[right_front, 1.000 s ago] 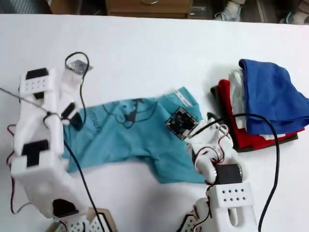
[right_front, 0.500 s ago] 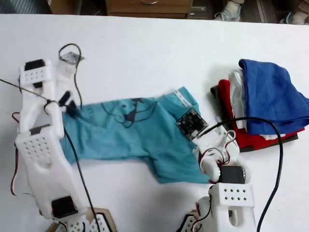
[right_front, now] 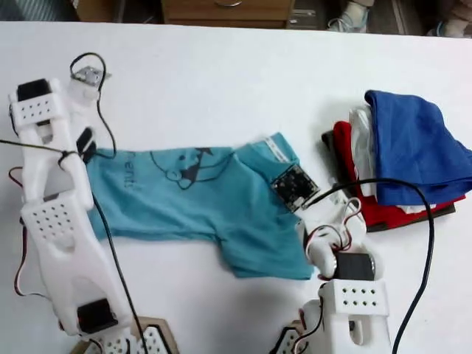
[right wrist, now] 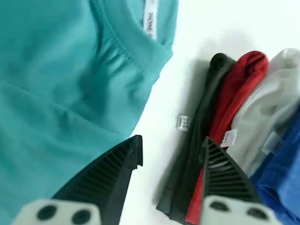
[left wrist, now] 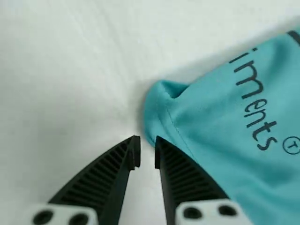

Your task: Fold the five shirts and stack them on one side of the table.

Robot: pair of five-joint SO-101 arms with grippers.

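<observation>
A teal shirt (right_front: 199,199) with a dark print lies spread across the middle of the table. My left gripper (right_front: 85,145) is at its left edge. In the left wrist view the left gripper (left wrist: 146,143) is slightly open, tips beside the bunched corner of the teal shirt (left wrist: 225,117). My right gripper (right wrist: 172,143) stands open over bare table, between the teal shirt's collar (right wrist: 126,51) and the stack. That stack (right_front: 405,162) of folded dark, red, white and blue shirts sits at the right side and appears in the right wrist view as the stack (right wrist: 234,117).
The right arm's body (right_front: 346,287) and its black cable (right_front: 424,243) lie near the stack's front. The left arm (right_front: 59,221) runs along the left side. A wooden cabinet (right_front: 228,11) stands beyond the far edge. Bare white table (right_front: 221,81) lies behind the shirt.
My left gripper has moved left and away, dragging the teal shirt's left edge with it and stretching the shirt flatter. The right gripper shifted slightly right, off the collar.
</observation>
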